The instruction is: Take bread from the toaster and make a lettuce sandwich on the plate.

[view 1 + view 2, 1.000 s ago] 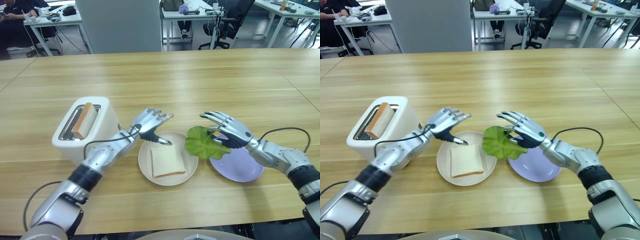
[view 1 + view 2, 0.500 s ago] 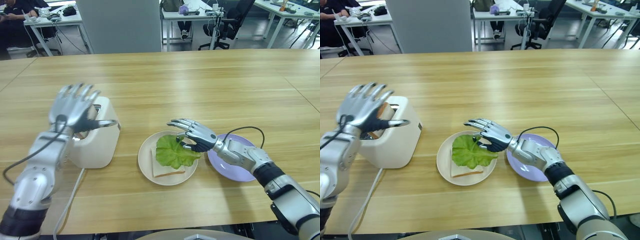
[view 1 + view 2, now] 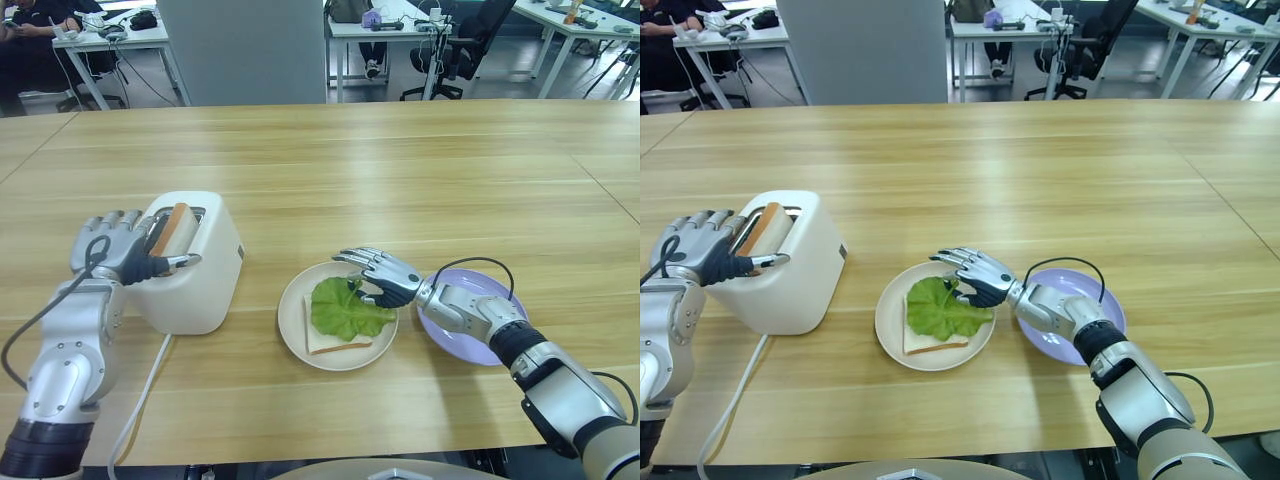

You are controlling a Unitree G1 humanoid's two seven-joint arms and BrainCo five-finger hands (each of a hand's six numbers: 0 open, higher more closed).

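Observation:
A white toaster [image 3: 200,270] stands at the left with one bread slice [image 3: 178,228] upright in its slot. My left hand [image 3: 112,248] is open against the toaster's left side, its thumb lying across the top beside the slice. To the right, a cream plate [image 3: 291,322] holds a second bread slice [image 3: 342,343] with a green lettuce leaf [image 3: 343,308] lying on it. My right hand [image 3: 386,277] hovers low over the leaf's right edge, fingers stretched out and thumb tucked under, pinching the leaf.
A purple plate [image 3: 482,354] sits under my right forearm, just right of the cream plate. The toaster's white cord [image 3: 140,400] trails to the table's front edge. Bare wooden table stretches behind; office desks and chairs stand beyond it.
My left hand swung from the cream plate to above the toaster, then dropped beside it. My right hand carried the lettuce from the purple plate onto the bread slice and lowered it.

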